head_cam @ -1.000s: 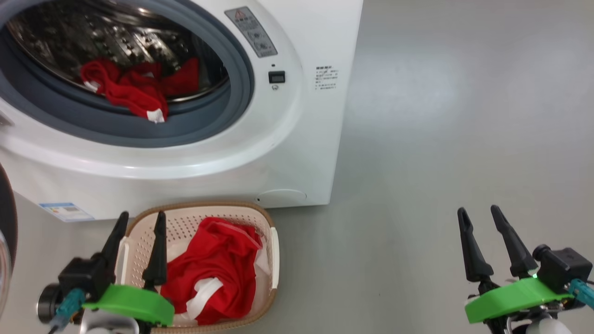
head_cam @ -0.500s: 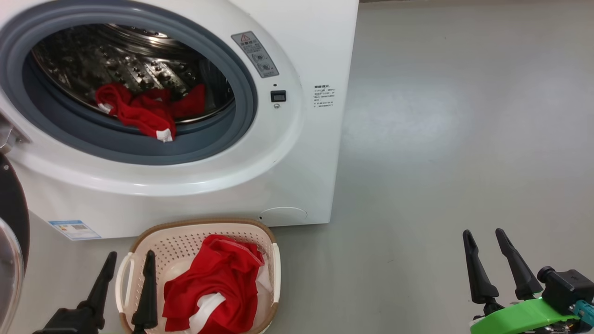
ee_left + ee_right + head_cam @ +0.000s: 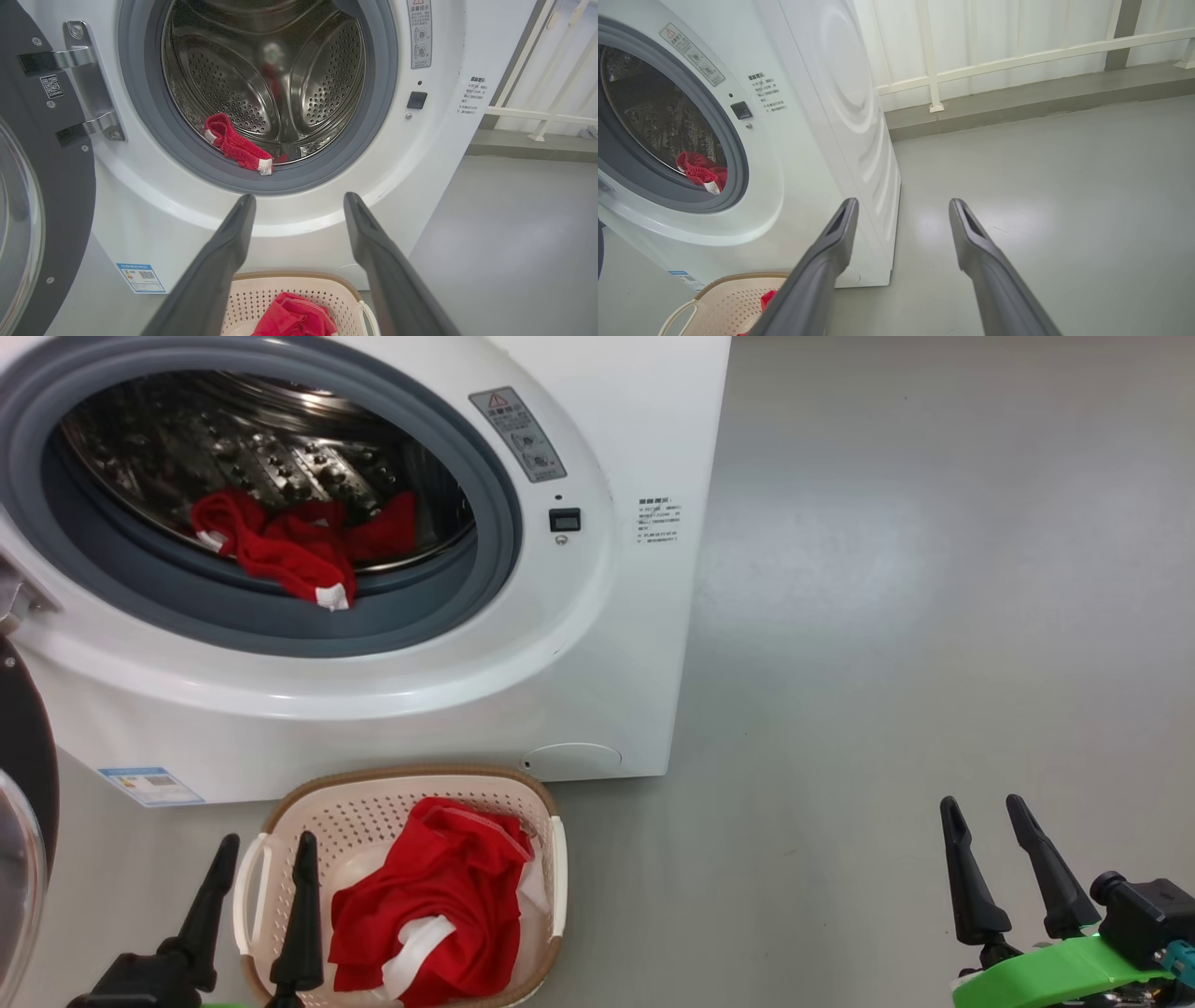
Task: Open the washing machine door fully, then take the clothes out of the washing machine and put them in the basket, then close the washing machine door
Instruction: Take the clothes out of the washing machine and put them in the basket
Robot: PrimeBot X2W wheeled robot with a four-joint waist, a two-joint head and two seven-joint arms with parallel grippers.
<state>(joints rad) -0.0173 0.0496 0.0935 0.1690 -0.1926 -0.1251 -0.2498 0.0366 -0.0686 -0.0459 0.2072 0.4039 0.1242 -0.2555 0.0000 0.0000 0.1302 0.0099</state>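
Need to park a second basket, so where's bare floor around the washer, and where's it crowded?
Widest free patch: the floor right of the washer, out to the right hand. A narrow strip lies between the door and the basket. Crowded: straight before the washer, where the basket, holding clothes, sits with the left hand near it.

Washing machine (image 3: 560,644) mouth lies unobstructed; its door (image 3: 70,186) stands aside, left.

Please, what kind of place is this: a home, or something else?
Probably a laundry corner in a plain room; home or workshop, I cannot tell. A white washing machine stands on a smooth grey floor, a basket holding red clothes sits before it, and white rails run behind.
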